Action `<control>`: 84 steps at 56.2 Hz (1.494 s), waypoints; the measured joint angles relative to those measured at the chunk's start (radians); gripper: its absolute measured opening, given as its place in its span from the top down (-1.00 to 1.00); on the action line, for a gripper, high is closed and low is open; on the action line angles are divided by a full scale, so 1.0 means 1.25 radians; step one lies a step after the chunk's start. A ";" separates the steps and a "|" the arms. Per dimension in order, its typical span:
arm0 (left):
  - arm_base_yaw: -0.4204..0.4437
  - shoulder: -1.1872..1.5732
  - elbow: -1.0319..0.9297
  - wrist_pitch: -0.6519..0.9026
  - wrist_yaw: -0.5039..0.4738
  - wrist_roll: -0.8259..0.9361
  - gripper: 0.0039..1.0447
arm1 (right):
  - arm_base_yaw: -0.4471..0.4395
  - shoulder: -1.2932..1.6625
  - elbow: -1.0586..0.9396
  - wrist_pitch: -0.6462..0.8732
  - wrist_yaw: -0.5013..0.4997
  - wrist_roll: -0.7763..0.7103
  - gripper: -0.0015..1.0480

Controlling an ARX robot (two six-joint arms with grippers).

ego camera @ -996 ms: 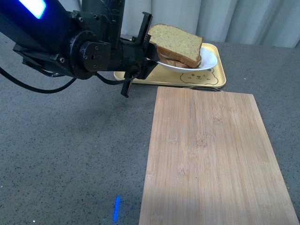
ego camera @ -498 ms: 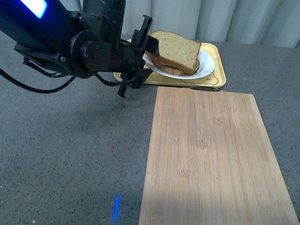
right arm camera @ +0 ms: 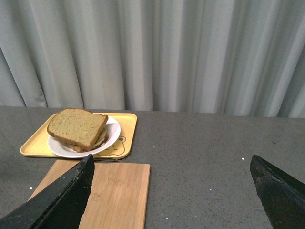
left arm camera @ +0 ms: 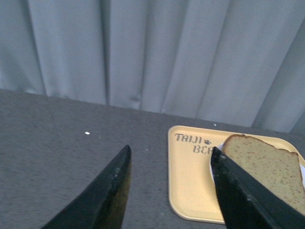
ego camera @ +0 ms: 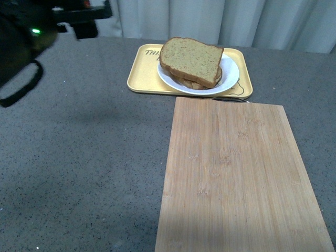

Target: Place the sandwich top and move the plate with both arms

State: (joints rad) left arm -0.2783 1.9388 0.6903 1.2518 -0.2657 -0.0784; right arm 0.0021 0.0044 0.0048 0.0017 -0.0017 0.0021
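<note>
The sandwich top, a tan-brown bread slice with a darker crust, lies on the stacked sandwich on the round white plate. The plate sits on the yellow bear tray at the back of the table. It also shows in the right wrist view and partly in the left wrist view. My left arm is pulled back to the far upper left of the front view; its gripper is open and empty, well left of the tray. My right gripper is open and empty, raised over the table right of the board.
A bamboo cutting board lies in front of the tray, toward me; it also shows in the right wrist view. The table is dark grey and speckled. Grey curtains hang behind it.
My left gripper has let go of the plate's rim and drawn back up and to the left. The plate with the sandwich now rests flat on the yellow tray.
</note>
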 joint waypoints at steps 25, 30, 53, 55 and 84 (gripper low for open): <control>0.101 -0.313 -0.331 0.011 0.101 0.051 0.93 | 0.000 0.000 0.000 0.000 0.000 0.000 -0.82; 0.126 -0.418 -0.378 -0.071 0.117 0.053 0.93 | 0.000 0.000 0.000 0.000 0.000 0.000 -0.82; 0.217 -0.728 -0.498 -0.245 0.207 0.056 0.93 | 0.000 0.000 0.000 0.000 0.000 0.000 -0.82; 0.221 -0.755 -0.504 -0.264 0.208 0.056 0.93 | 0.000 0.000 0.000 0.000 0.000 0.000 -0.82; 0.221 -1.071 -0.537 -0.531 0.213 0.056 0.93 | 0.000 0.000 0.000 0.000 0.000 0.000 -0.82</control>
State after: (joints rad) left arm -0.0021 0.5995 0.0193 0.5880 0.0002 -0.0082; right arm 0.0021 0.0044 0.0048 0.0017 -0.0017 0.0021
